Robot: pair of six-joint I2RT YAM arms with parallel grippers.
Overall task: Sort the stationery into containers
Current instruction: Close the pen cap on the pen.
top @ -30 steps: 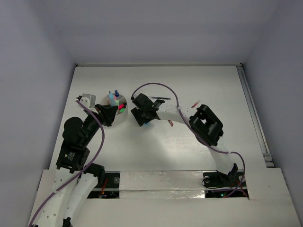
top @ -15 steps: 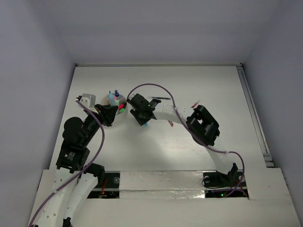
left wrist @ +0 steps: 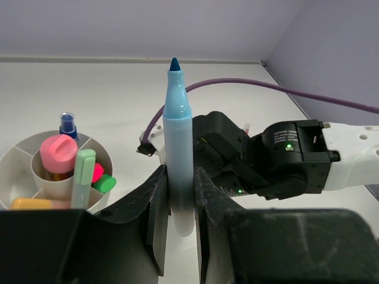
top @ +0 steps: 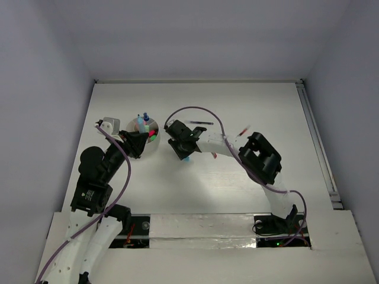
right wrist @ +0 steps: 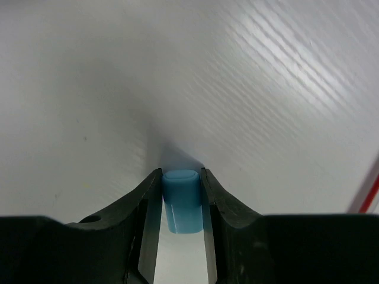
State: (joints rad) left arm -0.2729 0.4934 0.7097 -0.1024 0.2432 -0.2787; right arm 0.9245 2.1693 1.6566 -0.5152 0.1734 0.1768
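My left gripper is shut on a blue-white marker, held upright with its bare tip up, just right of the round white cup. The cup holds pink, green and orange markers. In the top view this gripper sits against the cup. My right gripper is shut on a small light-blue piece, pressed down on the table; in the top view the gripper is right of the cup.
A thin black pen lies beyond the right gripper. A red pen lies further right, and its edge shows in the right wrist view. The small grey-white block left of the cup is part of the left arm. The right arm's purple cable arches above.
The right gripper shifted slightly left, then back right and nearer, with the light-blue piece showing under it. The left arm has not moved.
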